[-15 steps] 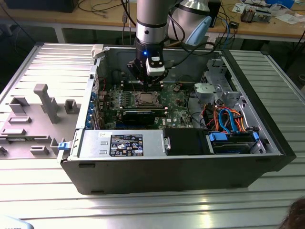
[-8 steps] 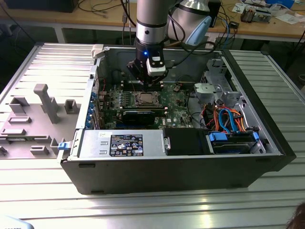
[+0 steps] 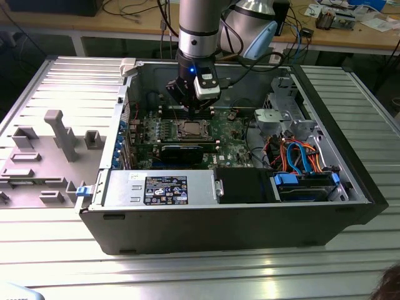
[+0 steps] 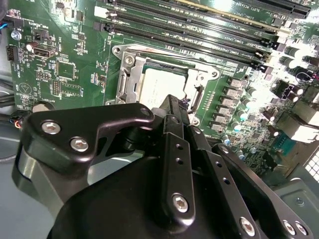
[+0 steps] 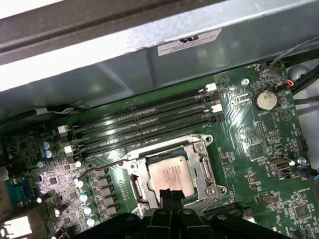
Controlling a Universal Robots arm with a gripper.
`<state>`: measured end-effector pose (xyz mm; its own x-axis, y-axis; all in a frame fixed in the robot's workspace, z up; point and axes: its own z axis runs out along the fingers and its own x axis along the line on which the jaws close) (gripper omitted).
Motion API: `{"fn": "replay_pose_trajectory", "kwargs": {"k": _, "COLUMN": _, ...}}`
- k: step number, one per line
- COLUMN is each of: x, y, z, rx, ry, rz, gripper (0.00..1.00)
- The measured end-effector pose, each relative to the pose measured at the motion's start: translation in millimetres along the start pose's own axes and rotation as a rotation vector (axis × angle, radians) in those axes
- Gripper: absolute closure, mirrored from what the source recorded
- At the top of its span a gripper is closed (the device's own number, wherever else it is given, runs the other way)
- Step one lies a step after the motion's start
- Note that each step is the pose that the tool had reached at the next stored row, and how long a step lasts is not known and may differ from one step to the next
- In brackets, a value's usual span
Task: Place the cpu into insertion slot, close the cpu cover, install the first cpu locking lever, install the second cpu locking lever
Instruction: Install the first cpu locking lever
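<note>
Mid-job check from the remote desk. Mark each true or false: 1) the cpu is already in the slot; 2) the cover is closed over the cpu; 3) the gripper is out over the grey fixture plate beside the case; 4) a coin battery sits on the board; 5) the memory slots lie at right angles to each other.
1) True: the cpu lies in the slot.
2) True: the cover frames the cpu, flat around its edges.
3) False: the gripper hangs inside the case, right at the socket.
4) True: a coin battery sits on the board.
5) False: the memory slots run parallel, side by side.
</note>
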<state>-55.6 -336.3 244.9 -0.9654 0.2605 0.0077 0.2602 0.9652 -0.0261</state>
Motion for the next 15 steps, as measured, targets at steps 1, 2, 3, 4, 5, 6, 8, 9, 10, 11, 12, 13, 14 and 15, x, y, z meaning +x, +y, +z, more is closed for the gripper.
{"fn": "replay_pose_trajectory", "kwargs": {"k": 1, "x": 0.0, "y": 0.0, "z": 0.0, "rx": 0.0000, "ry": -0.0001, "rz": -0.003, "gripper": 0.89}}
{"fn": "replay_pose_trajectory", "kwargs": {"k": 2, "x": 0.0, "y": 0.0, "z": 0.0, "rx": 0.0000, "ry": -0.0001, "rz": -0.004, "gripper": 0.89}}
{"fn": "replay_pose_trajectory", "kwargs": {"k": 3, "x": 0.0, "y": 0.0, "z": 0.0, "rx": 0.0002, "ry": -0.0002, "rz": -0.005, "gripper": 0.89}}
{"fn": "replay_pose_trajectory", "kwargs": {"k": 4, "x": 0.0, "y": 0.0, "z": 0.0, "rx": 0.0002, "ry": -0.0002, "rz": -0.006, "gripper": 0.89}}
{"fn": "replay_pose_trajectory", "kwargs": {"k": 5, "x": 0.0, "y": 0.0, "z": 0.0, "rx": 0.0002, "ry": -0.0002, "rz": -0.008, "gripper": 0.89}}
{"fn": "replay_pose_trajectory", "kwargs": {"k": 6, "x": 0.0, "y": 0.0, "z": 0.1, "rx": 0.0002, "ry": -0.0002, "rz": -0.011, "gripper": 0.89}}
{"fn": "replay_pose_trajectory", "kwargs": {"k": 8, "x": 0.0, "y": 0.0, "z": 0.1, "rx": 0.0002, "ry": -0.0003, "rz": -0.014, "gripper": 0.89}}
{"fn": "replay_pose_trajectory", "kwargs": {"k": 9, "x": 0.0, "y": 0.0, "z": 0.1, "rx": 0.0002, "ry": -0.0004, "rz": -0.015, "gripper": 0.89}}
{"fn": "replay_pose_trajectory", "kwargs": {"k": 10, "x": 0.0, "y": 0.0, "z": 0.0, "rx": 0.0002, "ry": -0.0004, "rz": -0.017, "gripper": 0.89}}
{"fn": "replay_pose_trajectory", "kwargs": {"k": 11, "x": 0.0, "y": 0.0, "z": 0.1, "rx": 0.0002, "ry": -0.0004, "rz": -0.018, "gripper": 0.89}}
{"fn": "replay_pose_trajectory", "kwargs": {"k": 12, "x": 0.0, "y": -0.1, "z": 0.0, "rx": 0.0003, "ry": -0.0005, "rz": -0.021, "gripper": 0.89}}
{"fn": "replay_pose_trajectory", "kwargs": {"k": 13, "x": 0.0, "y": -0.1, "z": 0.0, "rx": 0.0004, "ry": -0.0006, "rz": -0.023, "gripper": 0.89}}
{"fn": "replay_pose_trajectory", "kwargs": {"k": 14, "x": 0.0, "y": -0.1, "z": 0.0, "rx": 0.0007, "ry": -0.0006, "rz": -0.024, "gripper": 0.89}}
{"fn": "replay_pose_trajectory", "kwargs": {"k": 15, "x": 0.0, "y": 0.0, "z": 0.1, "rx": 0.0012, "ry": -0.0009, "rz": -0.026, "gripper": 0.89}}
